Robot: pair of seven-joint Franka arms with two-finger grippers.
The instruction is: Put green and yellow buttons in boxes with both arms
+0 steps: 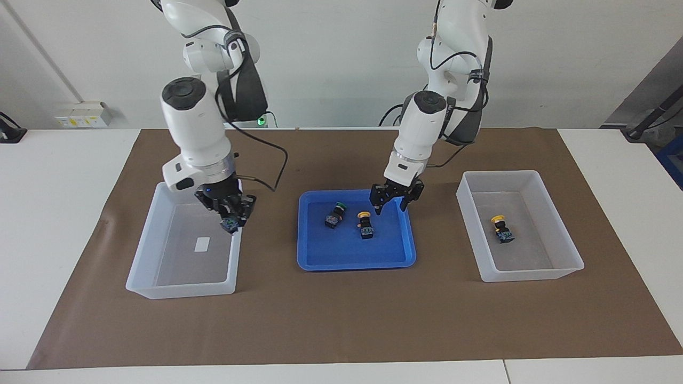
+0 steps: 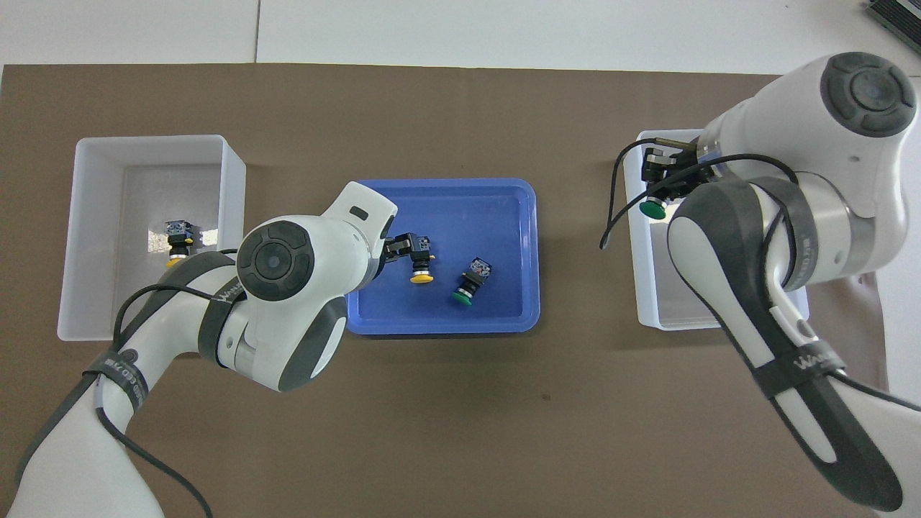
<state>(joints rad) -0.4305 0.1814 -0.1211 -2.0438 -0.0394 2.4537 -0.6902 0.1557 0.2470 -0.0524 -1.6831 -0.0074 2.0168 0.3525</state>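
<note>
Pinching a green button (image 1: 230,223) over its box (image 1: 144,256), the right claw (image 1: 233,212) hangs, while the spread left claw (image 1: 393,201) hovers above the tray (image 1: 352,258) beside a yellow button (image 1: 365,224).

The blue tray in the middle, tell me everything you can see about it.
The blue tray is a shallow, bright blue rectangle with rounded corners and a low raised rim, plastic by its look. It lies flat on the brown mat between the two white bins. A green-capped button and a yellow-capped button rest inside it. The left gripper, open, hangs over the tray beside the yellow-capped button.
</note>
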